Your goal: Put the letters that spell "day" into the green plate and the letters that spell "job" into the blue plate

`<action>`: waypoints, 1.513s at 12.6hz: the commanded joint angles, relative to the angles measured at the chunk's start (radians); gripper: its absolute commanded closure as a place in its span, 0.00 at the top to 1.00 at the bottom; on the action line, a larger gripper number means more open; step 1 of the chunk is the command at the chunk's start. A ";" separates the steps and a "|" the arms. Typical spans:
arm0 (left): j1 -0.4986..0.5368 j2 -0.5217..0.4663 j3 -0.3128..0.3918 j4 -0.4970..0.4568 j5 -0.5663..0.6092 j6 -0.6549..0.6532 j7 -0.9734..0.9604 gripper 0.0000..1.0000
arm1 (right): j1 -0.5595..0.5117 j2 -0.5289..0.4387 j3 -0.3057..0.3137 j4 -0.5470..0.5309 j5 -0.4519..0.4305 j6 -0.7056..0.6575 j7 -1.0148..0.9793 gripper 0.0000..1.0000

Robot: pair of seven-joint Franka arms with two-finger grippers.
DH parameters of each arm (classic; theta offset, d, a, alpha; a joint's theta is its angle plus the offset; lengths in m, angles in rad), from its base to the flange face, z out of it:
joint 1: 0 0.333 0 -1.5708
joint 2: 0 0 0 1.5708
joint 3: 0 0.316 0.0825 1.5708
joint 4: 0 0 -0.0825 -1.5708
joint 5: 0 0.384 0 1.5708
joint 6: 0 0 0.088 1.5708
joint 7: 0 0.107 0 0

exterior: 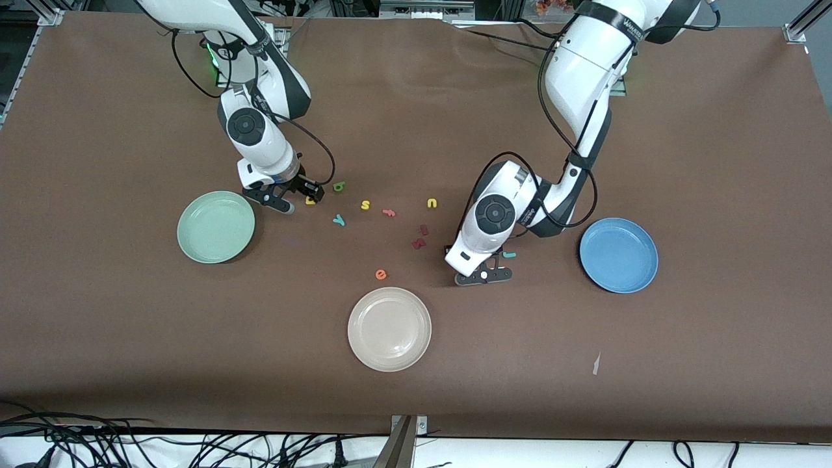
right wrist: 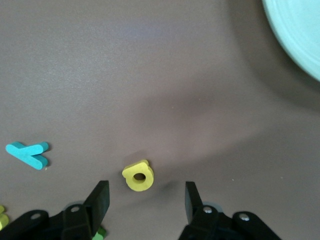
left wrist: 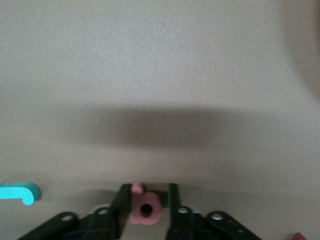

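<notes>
The desk [exterior: 715, 364] has three plates on it: one green plate [exterior: 216, 227], one blue plate [exterior: 618, 255] and one beige-white plate [exterior: 389, 329].

Eleven little foam letters can be seen.
- Three are yellow: the yellow "d" [exterior: 311, 200], the yellow "s" [exterior: 365, 205] and the yellow "u" [exterior: 432, 203].
- Two are teal: the teal "y" [exterior: 338, 220] and the teal "j" [exterior: 509, 255].
- Two are dark red: one dark red letter [exterior: 424, 229] and a second dark red letter [exterior: 418, 244].
- Two are pink: the pink "b" [left wrist: 145, 210] and one more pink letter [exterior: 389, 212].
- One is the green "a" [exterior: 338, 187].
- One is the orange "e" [exterior: 381, 274].
</notes>
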 commanded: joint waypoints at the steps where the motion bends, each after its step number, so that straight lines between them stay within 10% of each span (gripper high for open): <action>1: -0.013 0.017 0.009 0.024 0.019 -0.012 -0.014 0.10 | -0.005 0.003 0.008 -0.030 0.001 0.069 0.027 0.69; 7: 0.082 -0.065 0.025 0.089 0.022 -0.326 0.188 0.00 | -0.005 0.037 0.008 -0.041 0.001 0.127 0.027 0.65; 11: 0.249 -0.186 0.025 0.017 0.062 -0.433 0.525 0.00 | -0.005 0.048 0.008 -0.039 0.001 0.126 0.027 0.42; 14: 0.358 -0.248 0.025 -0.092 0.122 -0.397 0.693 0.00 | -0.003 0.048 0.008 -0.035 0.001 0.118 0.022 0.13; 19: 0.474 -0.384 0.025 -0.472 0.206 0.005 0.790 0.00 | -0.005 -0.094 -0.001 0.010 -0.005 -0.124 -0.080 0.09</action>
